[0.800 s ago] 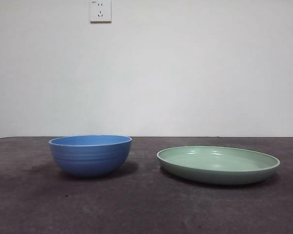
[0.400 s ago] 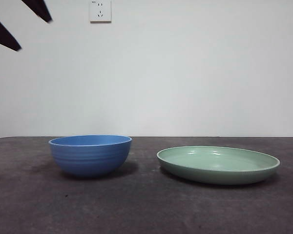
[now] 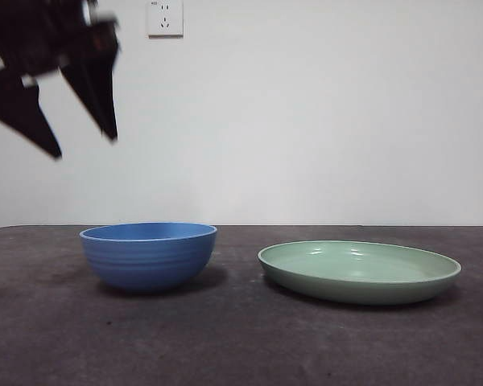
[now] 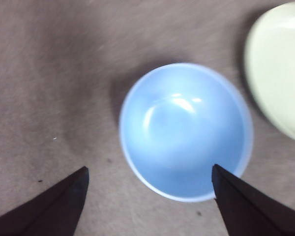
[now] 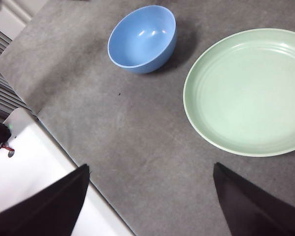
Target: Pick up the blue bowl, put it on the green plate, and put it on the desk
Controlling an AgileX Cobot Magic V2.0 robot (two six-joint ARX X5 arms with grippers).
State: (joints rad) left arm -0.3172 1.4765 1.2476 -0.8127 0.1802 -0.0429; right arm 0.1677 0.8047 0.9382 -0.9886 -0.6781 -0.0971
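Note:
The blue bowl (image 3: 149, 255) stands upright on the desk (image 3: 241, 346), left of centre. The green plate (image 3: 360, 270) lies to its right, apart from it and bare. My left gripper (image 3: 84, 145) is open and empty, hanging high above the bowl's left side. In the left wrist view the bowl (image 4: 186, 130) lies below the open left gripper (image 4: 148, 169), with the plate (image 4: 280, 69) at the edge. My right gripper (image 5: 151, 167) is open and empty, waiting high over the desk's near edge, with the bowl (image 5: 142, 37) and the plate (image 5: 250, 91) both in its view.
A white wall with a socket (image 3: 165, 18) stands behind the desk. The right wrist view shows the desk's edge beside a white surface (image 5: 34, 167).
My left gripper has come down from the top left corner into view, open, toward the space above the bowl. The bowl and the plate have not moved.

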